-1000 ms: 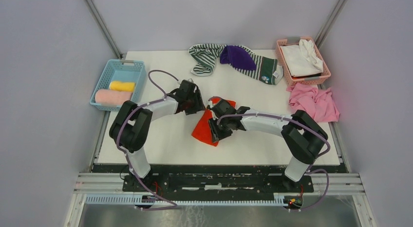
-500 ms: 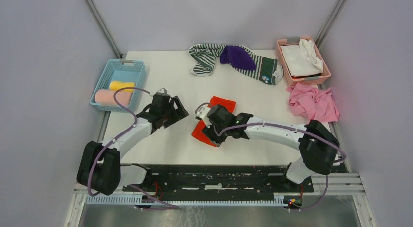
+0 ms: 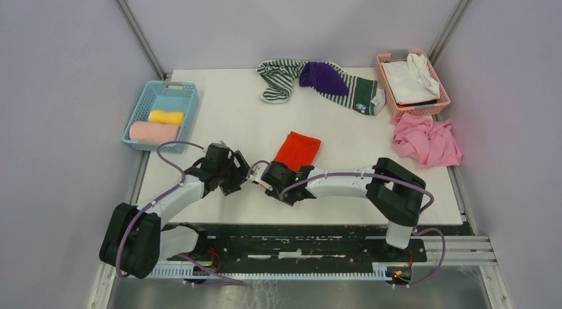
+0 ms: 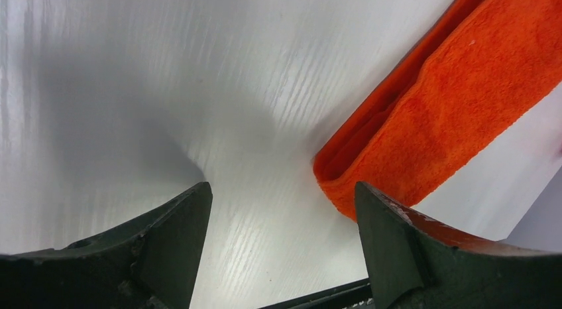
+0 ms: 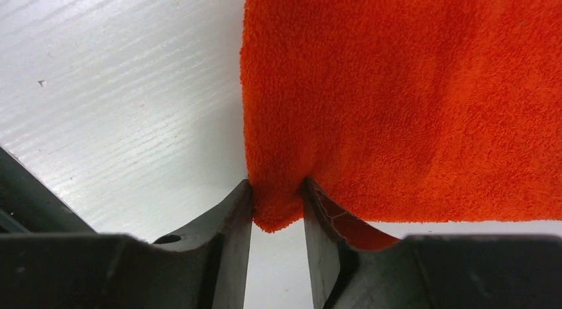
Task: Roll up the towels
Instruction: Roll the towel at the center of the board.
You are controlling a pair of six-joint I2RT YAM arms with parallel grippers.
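Orange-red towel (image 3: 298, 150) lay folded flat at centre of the table (image 3: 225, 117), long axis running from lower left to upper right of the overhead frame. Its near lower-right corner was pinched between the fingers of the right gripper (image 5: 278, 197); in the right wrist view the jaws stood close together with the terry bunched between them, the rest of the cloth spreading away toward the top of that frame. Left gripper (image 4: 281, 189) sat low just left of the same near end, jaws spread wide over mostly bare tabletop, holding nothing; the towel's folded end showed at the tip of its right finger, reaching a little into the gap. Judgement: a roll would start at this near end and run up the long axis, with the right arm already on the cloth and the left close enough to take the other near corner. Further out, top centre: striped towel (image 3: 278, 80), purple towel (image 3: 323, 77) and dark green towel (image 3: 358, 90), heaped and overlapping. Crumpled pink towel (image 3: 427, 140) at right edge, below a pink basket (image 3: 381, 60) holding a white cloth (image 3: 409, 80). Blue basket (image 3: 166, 85) at left held a yellow roll (image 3: 166, 117) and a pink roll (image 3: 154, 132). A small tag (image 3: 362, 107) showed on the dark green towel, too small to read; no other writing seen.
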